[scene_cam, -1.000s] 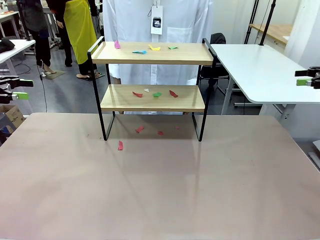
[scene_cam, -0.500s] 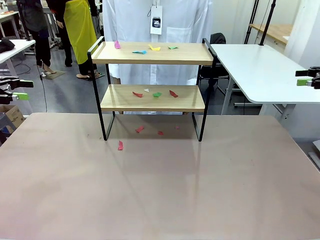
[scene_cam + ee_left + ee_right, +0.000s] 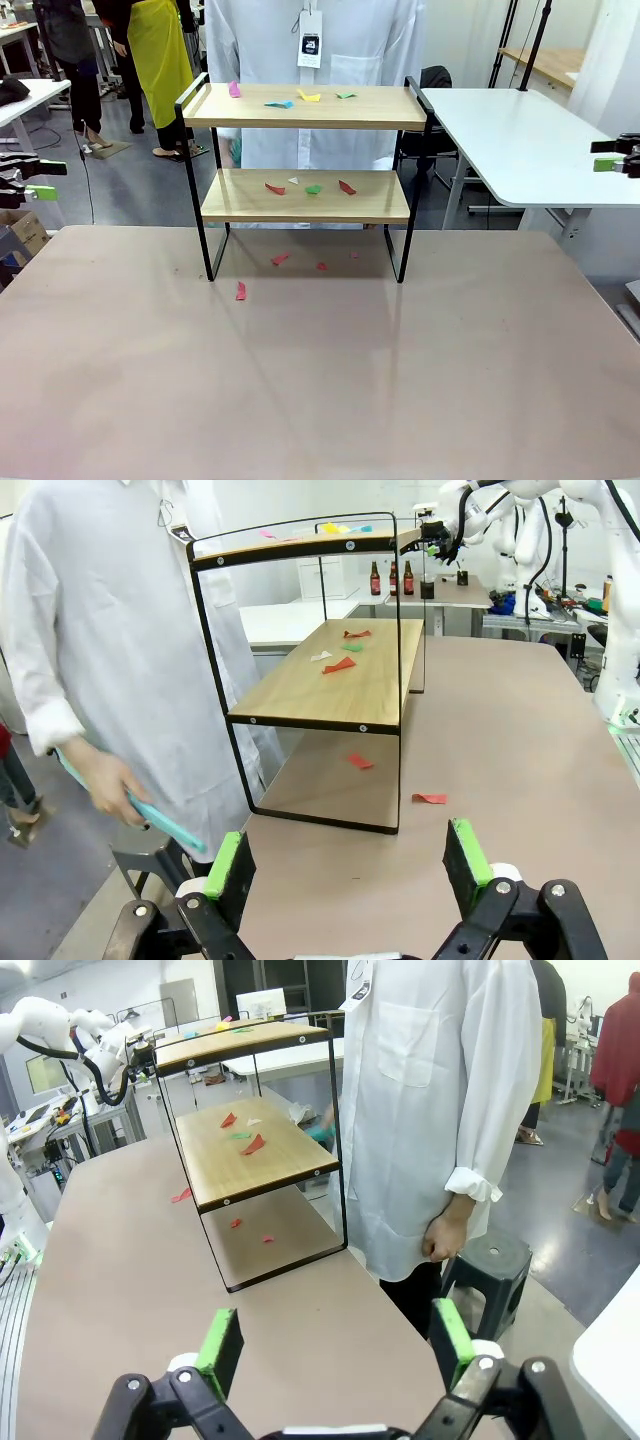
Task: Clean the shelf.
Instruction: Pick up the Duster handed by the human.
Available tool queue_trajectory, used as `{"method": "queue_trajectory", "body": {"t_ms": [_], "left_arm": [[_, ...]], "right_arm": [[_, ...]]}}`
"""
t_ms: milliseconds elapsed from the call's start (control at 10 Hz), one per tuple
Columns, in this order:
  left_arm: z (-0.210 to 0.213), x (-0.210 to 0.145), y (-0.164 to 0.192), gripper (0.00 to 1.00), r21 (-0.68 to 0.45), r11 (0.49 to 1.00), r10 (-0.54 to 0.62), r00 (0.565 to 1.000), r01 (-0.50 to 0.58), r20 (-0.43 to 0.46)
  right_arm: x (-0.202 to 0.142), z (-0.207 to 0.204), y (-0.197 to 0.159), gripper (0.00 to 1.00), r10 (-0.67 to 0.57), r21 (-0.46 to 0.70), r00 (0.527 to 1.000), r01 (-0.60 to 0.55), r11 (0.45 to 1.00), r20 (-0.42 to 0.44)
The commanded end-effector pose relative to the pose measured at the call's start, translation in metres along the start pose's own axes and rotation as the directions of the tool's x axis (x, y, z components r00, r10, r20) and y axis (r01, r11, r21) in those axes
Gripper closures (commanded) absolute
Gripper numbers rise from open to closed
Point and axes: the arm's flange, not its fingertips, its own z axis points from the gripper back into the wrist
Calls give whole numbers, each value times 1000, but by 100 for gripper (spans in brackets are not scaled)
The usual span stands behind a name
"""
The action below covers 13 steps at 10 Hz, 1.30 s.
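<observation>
I'm keeping my left gripper (image 3: pixel 50 178) and right gripper (image 3: pixel 600 156) spread wide, grasping nothing, out at the table's (image 3: pixel 320 380) sides. The shelf (image 3: pixel 380 106) is standing far-centre, paper scraps (image 3: pixel 314 189) lying on both boards.

**Workshop room with grey floor**

Upper right of the front view, a white table (image 3: pixel 520 140) stands on the grey floor (image 3: pixel 130 190), with a black stand pole (image 3: pixel 536 40) behind it. A dark stool (image 3: pixel 490 1260) sits right of centre in the right wrist view.
</observation>
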Motion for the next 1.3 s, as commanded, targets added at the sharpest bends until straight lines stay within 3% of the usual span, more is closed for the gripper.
{"method": "queue_trajectory", "body": {"t_ms": [0,1200], "left_arm": [[0,2,0,0,1,1000,-5,1000,5,2],[0,2,0,0,1,1000,-5,1000,5,2]], "right_arm": [[1,-1,0,0,2,0,1000,-2,1000,1],[1,-1,0,0,2,0,1000,-2,1000,1]]}}
